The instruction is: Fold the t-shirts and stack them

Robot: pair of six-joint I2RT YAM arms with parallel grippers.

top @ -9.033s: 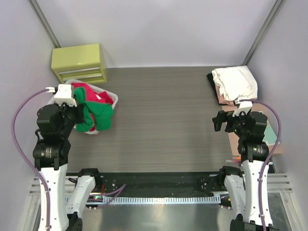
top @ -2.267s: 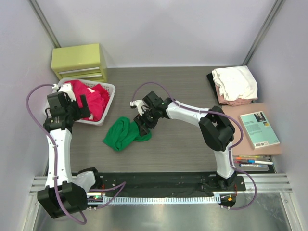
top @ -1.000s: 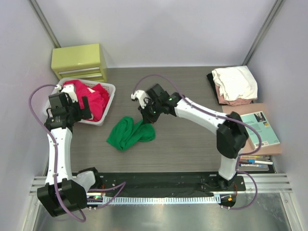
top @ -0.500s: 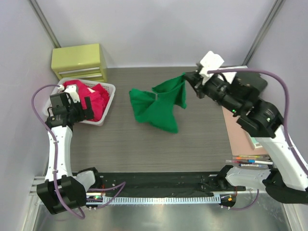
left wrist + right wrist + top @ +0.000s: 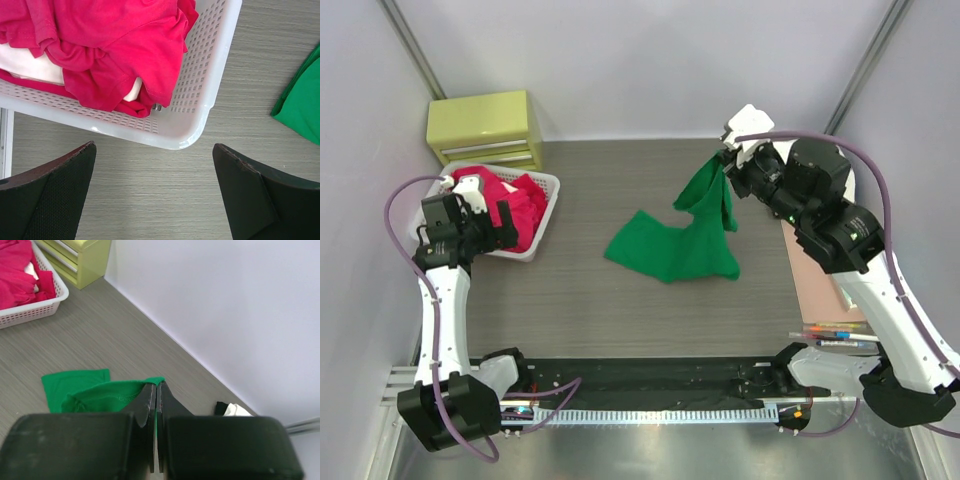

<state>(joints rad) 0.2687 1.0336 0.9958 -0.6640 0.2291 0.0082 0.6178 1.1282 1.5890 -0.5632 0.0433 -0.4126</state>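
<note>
Item: bright green cloth t-shirt (image 5: 675, 245), edge pinched by right hand (image 5: 156, 385), rest trailing on grey wood-grain bench (image 5: 580, 290). Left hand (image 5: 154, 150) spread, empty. Handling: lower slowly, drawing the cloth flat.

A basket (image 5: 520, 250) with shirts (image 5: 515, 200) in it stands at the counter's (image 5: 620, 300) left, a drawer unit (image 5: 485, 128) just behind it. Another shirt (image 5: 675, 245) lies mid-counter, right of the basket, its far right end held up in the right pincer (image 5: 725, 163); pens (image 5: 835, 335) lie near right.
</note>
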